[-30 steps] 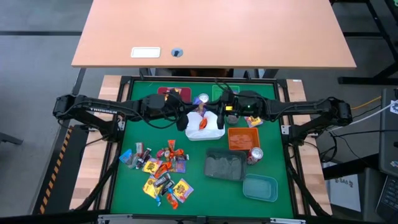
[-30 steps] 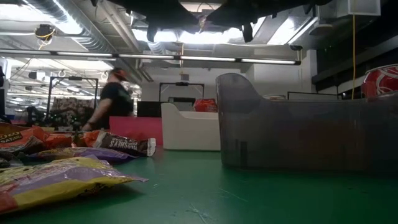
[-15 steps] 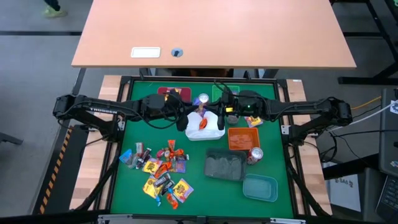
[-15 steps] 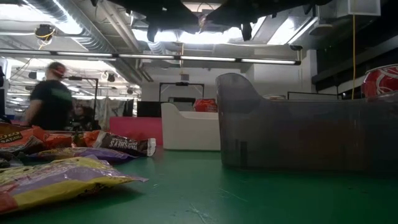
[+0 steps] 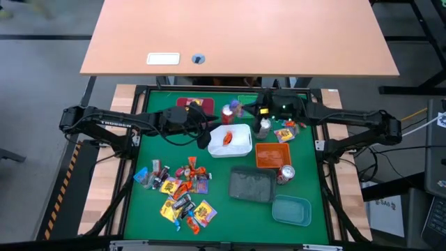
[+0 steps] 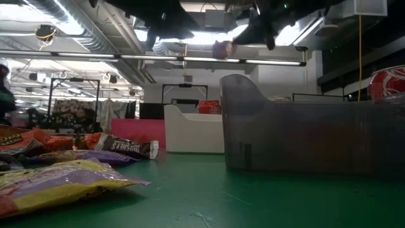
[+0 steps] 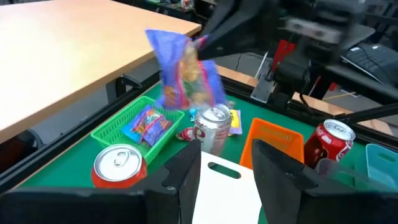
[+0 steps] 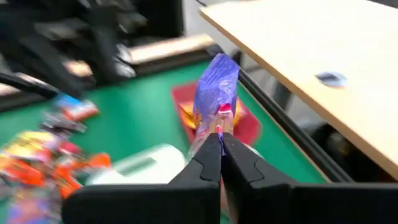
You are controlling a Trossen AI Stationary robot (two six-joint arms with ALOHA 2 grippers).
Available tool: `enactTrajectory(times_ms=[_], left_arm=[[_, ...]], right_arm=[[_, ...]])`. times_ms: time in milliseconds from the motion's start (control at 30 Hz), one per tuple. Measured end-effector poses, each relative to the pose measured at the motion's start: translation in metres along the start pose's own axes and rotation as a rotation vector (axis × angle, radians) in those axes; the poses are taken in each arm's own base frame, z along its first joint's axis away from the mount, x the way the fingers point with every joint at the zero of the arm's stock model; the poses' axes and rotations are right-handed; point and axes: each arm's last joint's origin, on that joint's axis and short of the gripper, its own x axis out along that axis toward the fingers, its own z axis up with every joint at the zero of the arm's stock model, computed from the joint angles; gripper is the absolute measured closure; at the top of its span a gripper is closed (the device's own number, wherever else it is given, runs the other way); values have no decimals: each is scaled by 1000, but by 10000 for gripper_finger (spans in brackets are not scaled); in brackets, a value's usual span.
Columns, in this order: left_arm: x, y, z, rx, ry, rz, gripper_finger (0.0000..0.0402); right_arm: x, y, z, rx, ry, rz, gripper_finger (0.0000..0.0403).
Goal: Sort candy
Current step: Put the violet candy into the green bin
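While the left pincer (image 7: 227, 165) stands spread, the right pincer (image 8: 219, 138) pinches a purple candy (image 8: 215, 93).

Glossy, crinkled film on the purple candy packet (image 8: 216, 89) pinched in the right gripper (image 8: 220, 142), whose fingers look like matt black plastic. Shiny metal tops on the soda cans (image 7: 119, 165), red lacquered sides gleaming. The green basket (image 7: 127, 122) is latticed plastic, the white tray (image 5: 232, 141) smooth plastic. Matt green felt-like table mat (image 5: 219, 185); beyond it, a smooth wood-look desktop (image 5: 237, 35).
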Motion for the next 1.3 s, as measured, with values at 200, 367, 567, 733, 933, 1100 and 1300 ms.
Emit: enactTrajectory(times_ms=[200,367,567,733,933,1100,1300], left_arm=[[0,0,-1,2,6,4,270],[0,0,-1,3,10,6,269],[0,1,-4,14,43,15,269],[0,3,-9,28,87,27,269],[-2,4,-18,47,195,-11,269],[-7,0,-32,15,370,-106,269],[-18,-7,-51,-40,555,-76,269]], right_arm=[[-2,-35,-16,6,177,-154,402],[2,-59,-29,44,296,-235,402],[12,-78,-42,60,389,-283,402],[23,-83,-52,68,450,-291,402],[33,-84,-60,68,488,-287,402],[33,-84,-60,66,490,-298,402],[33,-85,-60,60,491,-321,402]])
